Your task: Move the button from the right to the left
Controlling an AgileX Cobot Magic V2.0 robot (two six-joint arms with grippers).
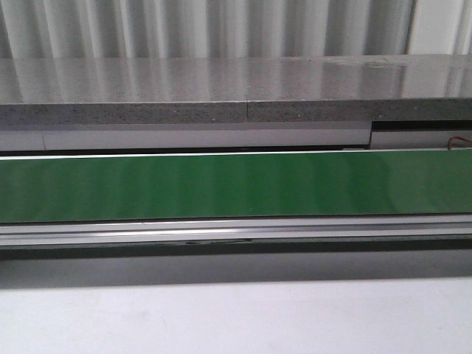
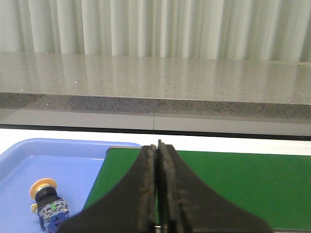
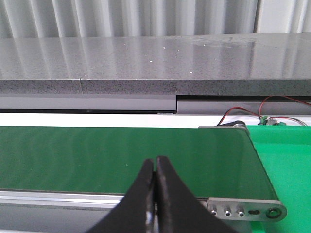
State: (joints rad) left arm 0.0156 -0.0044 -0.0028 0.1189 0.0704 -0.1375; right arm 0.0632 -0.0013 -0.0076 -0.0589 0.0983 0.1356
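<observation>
While both of my pincers hang idle above the belt line, the stock reads as follows, left to right.

Item one: a light blue tray (image 2: 73, 160), seen only from my left wrist, sitting just beside the left end of the green conveyor belt (image 2: 233, 184). Lying in it on its side is the button (image 2: 46, 204), orange-yellow mushroom cap toward the far side, black collar behind it, blue-and-clear contact block nearest the lens. It touches the tray floor and nothing else.

Item two: my left pincer (image 2: 158, 194), black fingers pressed together with only a hairline seam between them, gripping nothing. It sits over the belt's left end, apart from the button.

Item three: the green belt itself (image 1: 236, 184), running across the whole front view, edged by a silver rail (image 1: 236, 230) on the near side, with a grey speckled stone ledge (image 1: 236, 88) behind and pale corrugated wall panels (image 1: 221, 26) above that. A pale tabletop (image 1: 236, 317) lies nearest.

Item four: my right pincer (image 3: 155, 194), fingers likewise closed flat on each other, carrying nothing, over the belt's near edge.

Item five: the belt's right end, with a metal end bracket (image 3: 243, 208), red and black wires (image 3: 272, 109), and a brighter green surface (image 3: 286, 160) beyond.
</observation>
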